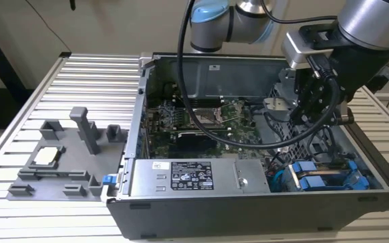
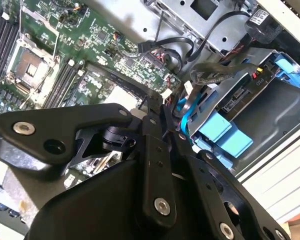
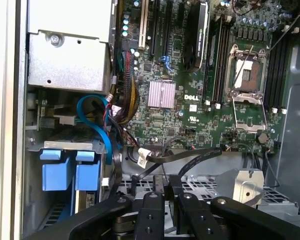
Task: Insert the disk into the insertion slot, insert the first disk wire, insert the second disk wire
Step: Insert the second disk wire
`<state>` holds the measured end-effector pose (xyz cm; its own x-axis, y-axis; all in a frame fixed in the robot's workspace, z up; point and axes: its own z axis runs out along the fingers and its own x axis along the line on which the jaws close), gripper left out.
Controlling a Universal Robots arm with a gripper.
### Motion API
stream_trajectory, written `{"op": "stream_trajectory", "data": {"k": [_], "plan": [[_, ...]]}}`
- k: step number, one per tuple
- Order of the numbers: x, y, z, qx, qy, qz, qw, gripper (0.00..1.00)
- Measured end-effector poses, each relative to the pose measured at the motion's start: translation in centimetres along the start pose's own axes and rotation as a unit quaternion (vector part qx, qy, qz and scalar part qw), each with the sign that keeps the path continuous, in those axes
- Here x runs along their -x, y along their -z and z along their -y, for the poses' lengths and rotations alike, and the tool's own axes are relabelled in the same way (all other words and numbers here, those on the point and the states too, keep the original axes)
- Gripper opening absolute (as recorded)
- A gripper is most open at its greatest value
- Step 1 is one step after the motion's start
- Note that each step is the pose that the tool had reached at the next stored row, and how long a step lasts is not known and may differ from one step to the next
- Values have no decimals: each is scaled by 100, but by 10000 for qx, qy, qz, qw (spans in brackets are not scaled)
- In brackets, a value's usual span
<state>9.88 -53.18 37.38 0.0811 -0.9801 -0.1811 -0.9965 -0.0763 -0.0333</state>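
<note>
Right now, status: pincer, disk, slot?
Pincer above the case interior, holding a black cable. Blue-framed disk seated in insertion slot. Black and blue cables bunched beside it.

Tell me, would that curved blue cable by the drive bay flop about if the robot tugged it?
Probably. The blue cable already bends in a loose loop, so it looks flexible rather than stiff. It seems thin and light, and neighbouring wires crowd it, so it might snag.

One computer case (image 1: 262, 212) stood on one slatted table (image 1: 79, 81). One grey fixture (image 1: 66, 162) lay beside it. Two blue tabs (image 3: 65, 172) showed near the fingers (image 3: 150, 220).
</note>
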Motion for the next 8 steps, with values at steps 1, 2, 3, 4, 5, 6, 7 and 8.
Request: {"op": "stream_trajectory", "data": {"k": [1, 2, 3, 4, 5, 6, 7, 8], "plan": [[0, 0, 0, 0, 0, 0, 10000, 16], [0, 0, 0, 0, 0, 1, 10000, 16], [0, 0, 0, 0, 0, 0, 10000, 16], [0, 0, 0, 0, 0, 1, 10000, 16], [-1, 0, 0, 0, 0, 0, 10000, 16], [-5, 1, 1, 0, 0, 0, 10000, 16], [-9, 1, 4, 1, 0, 1, 10000, 16], [-14, 2, 7, 0, 0, 0, 10000, 16]]}}
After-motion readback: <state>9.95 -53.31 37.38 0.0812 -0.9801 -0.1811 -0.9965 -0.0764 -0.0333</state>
